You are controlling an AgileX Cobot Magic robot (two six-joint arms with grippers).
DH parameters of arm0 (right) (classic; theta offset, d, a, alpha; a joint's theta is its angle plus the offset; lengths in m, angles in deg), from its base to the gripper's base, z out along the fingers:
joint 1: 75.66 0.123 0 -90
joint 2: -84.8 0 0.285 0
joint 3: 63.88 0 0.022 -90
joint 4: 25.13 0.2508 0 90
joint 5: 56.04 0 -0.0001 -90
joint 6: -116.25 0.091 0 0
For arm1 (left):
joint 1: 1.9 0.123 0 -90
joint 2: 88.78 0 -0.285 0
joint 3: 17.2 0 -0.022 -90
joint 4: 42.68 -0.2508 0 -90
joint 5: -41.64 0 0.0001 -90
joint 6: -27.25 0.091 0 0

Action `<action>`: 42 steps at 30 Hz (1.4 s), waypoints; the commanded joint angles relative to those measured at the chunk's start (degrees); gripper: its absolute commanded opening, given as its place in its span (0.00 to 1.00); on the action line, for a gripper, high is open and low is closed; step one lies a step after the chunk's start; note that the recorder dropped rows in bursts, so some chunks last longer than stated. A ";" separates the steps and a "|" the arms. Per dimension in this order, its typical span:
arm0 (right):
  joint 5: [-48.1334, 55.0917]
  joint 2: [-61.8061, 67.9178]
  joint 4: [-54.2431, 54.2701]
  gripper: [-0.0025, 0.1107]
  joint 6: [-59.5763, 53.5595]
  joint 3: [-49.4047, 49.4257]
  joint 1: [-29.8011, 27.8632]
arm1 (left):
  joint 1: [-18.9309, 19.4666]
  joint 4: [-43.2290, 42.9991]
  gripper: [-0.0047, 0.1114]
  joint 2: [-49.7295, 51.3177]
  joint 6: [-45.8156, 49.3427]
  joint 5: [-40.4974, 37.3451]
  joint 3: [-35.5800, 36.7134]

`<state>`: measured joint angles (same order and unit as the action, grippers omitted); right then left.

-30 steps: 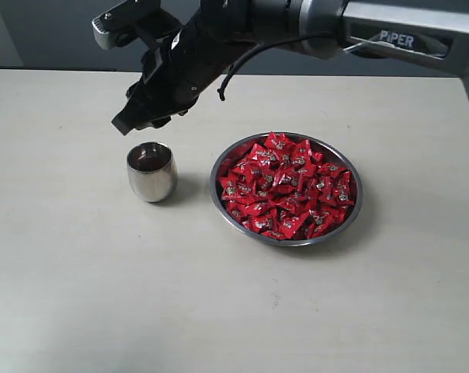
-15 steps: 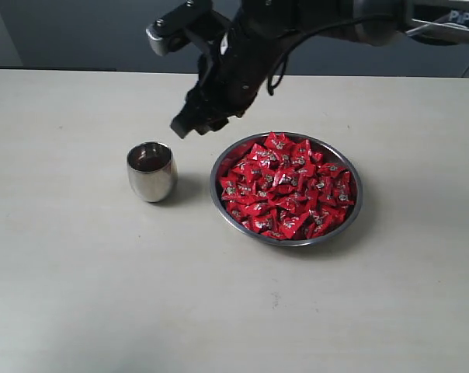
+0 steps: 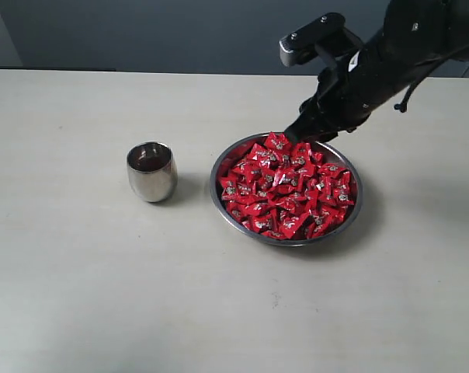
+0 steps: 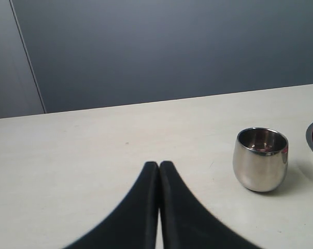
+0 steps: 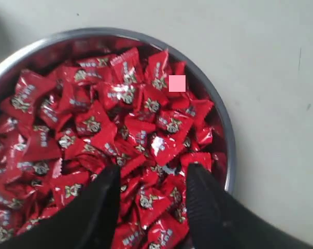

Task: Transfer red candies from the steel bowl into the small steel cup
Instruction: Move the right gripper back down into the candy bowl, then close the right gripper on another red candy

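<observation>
The wide steel bowl (image 3: 223, 203) sits right of centre on the table, heaped with red candies (image 3: 285, 186). My right gripper (image 3: 300, 130) hovers at the bowl's far rim, open, nothing held. In the right wrist view the two black fingers (image 5: 205, 189) straddle red candies (image 5: 125, 124) just above the heap, inside the bowl rim (image 5: 228, 150). The small steel cup (image 3: 151, 171) stands upright to the left of the bowl; its contents are unclear. The left gripper (image 4: 159, 165) is shut with nothing in it, well above the table, with the cup (image 4: 260, 158) beside and ahead of it.
The pale table (image 3: 102, 287) spreads around both vessels. A dark wall (image 4: 161, 46) runs behind the table's far edge. The left arm does not appear in the exterior view.
My right arm has swung from above the cup rightward across the table to the bowl's far rim. Cup, bowl and candies have not moved.
</observation>
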<state>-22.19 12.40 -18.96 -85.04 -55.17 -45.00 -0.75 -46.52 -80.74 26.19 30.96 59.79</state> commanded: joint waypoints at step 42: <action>1.46 16.10 19.92 0.45 -26.74 -4.93 -3.53 | -0.19 -0.06 0.04 -0.26 -0.07 0.29 0.22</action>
<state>-20.17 28.24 0.83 -111.24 -59.86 -48.52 -0.75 -46.52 -80.74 26.19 30.96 59.79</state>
